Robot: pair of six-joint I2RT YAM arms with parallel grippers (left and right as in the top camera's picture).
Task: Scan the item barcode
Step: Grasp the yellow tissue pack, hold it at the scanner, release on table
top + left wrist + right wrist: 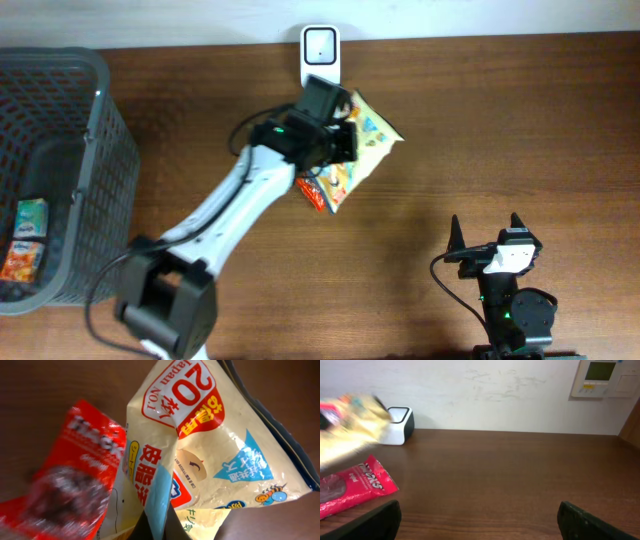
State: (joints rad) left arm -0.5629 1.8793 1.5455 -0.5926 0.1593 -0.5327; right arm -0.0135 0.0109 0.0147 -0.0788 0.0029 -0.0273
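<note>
The yellow bag of wipes hangs lifted off the table [500, 120], pinched by the left claw [343, 141], whose jaws are pressed together on the crumpled edge of the bag. In the left wrist view that pinch sits at the bottom of the picture, with the bag [215, 445] fanning up and away from the left claw [156, 527]. The printed face turned toward that camera shows a red badge and lettering, but no barcode that I can make out. From above, the bag extends from the claw toward the robot's right. Its long axis seems to slant from the scanner side back toward the near edge, though the crumpling makes this uncertain. The white scanner [321, 52] stands at the far edge of the table, just beyond the bag and the wrist, and the coming move is to let go of the bag so that it drops onto the table. A red packet [313, 191] lies flat on the table under the bag, apart from it. The right claw [486, 232] waits well away at the near right, jaws spread and holding nothing, so the left arm is clearly the nearer one. A basket [100, 120] holding a few packets sits at the far left.
</note>
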